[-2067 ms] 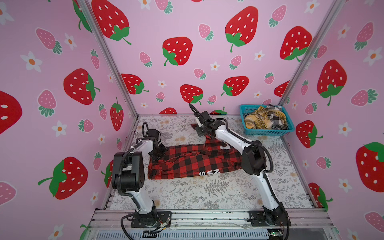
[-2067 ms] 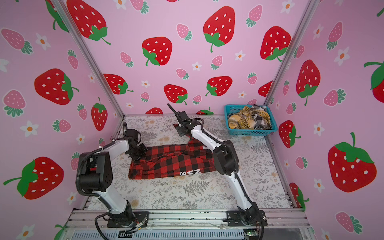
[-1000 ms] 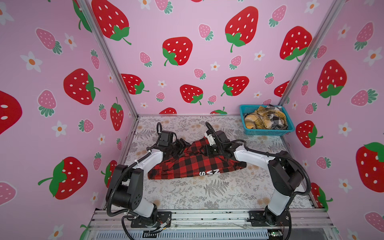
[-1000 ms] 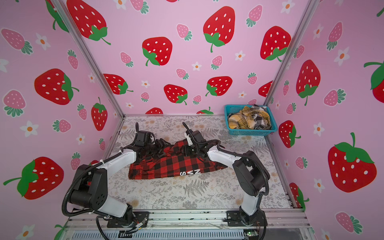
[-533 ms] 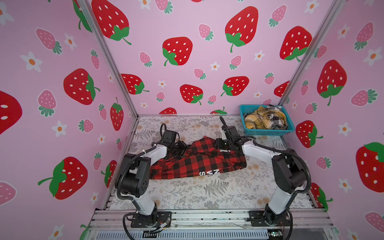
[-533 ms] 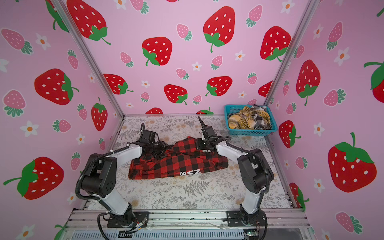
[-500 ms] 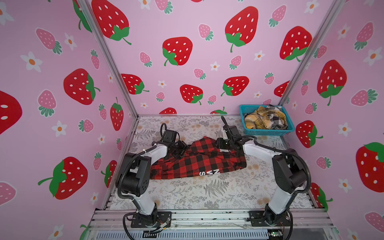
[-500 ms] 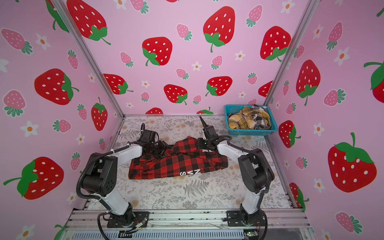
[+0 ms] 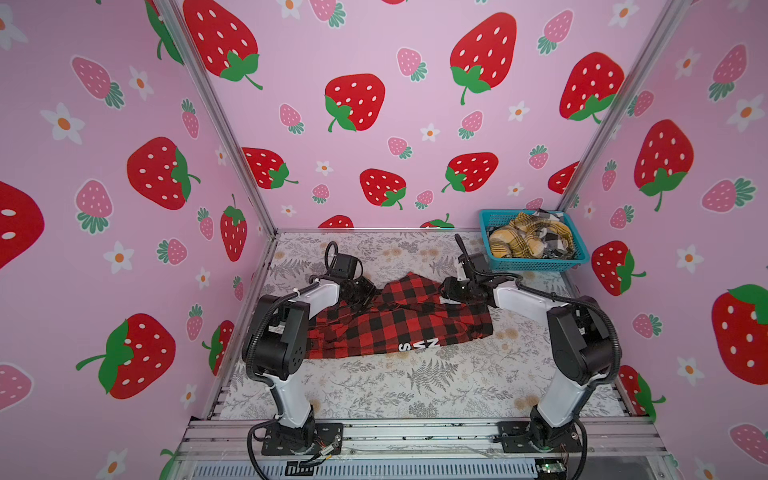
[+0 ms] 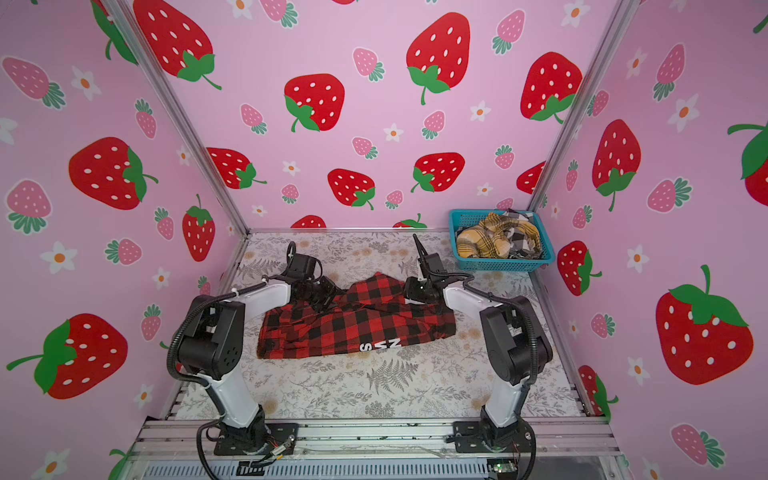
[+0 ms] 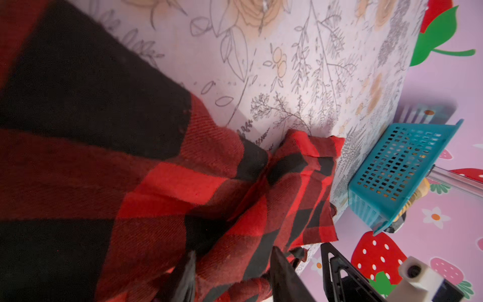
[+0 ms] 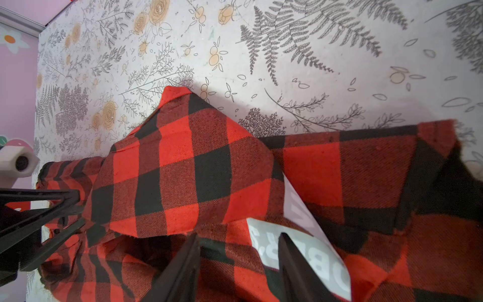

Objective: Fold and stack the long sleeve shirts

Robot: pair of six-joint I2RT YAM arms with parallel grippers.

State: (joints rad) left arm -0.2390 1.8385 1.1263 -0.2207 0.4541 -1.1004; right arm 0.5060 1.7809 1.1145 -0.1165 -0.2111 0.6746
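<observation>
A red-and-black check long sleeve shirt [image 9: 399,324] [image 10: 357,328] lies across the middle of the table, bunched along its far edge. White letters [image 9: 417,345] show at its near hem. My left gripper [image 9: 365,296] [image 10: 330,300] rests low on the shirt's far left part. In the left wrist view its jaws [image 11: 233,251] stand apart with a bunched fold of the shirt [image 11: 156,196] between them. My right gripper [image 9: 444,291] [image 10: 409,293] is on the far right part. Its jaws [image 12: 239,235] are open over the cloth [image 12: 196,170] beside a white lettered patch [image 12: 300,248].
A teal basket [image 9: 536,264] [image 10: 503,264] [image 11: 400,170] stands at the back right corner and holds yellow and black-and-white plaid garments [image 9: 523,241]. Pink strawberry walls close three sides. The floral table top [image 9: 415,386] is bare in front of the shirt.
The shirt's far part, raised in a peak a second ago, has sunk lower. Both grippers have shifted a little to the right, and the left jaws have opened.
</observation>
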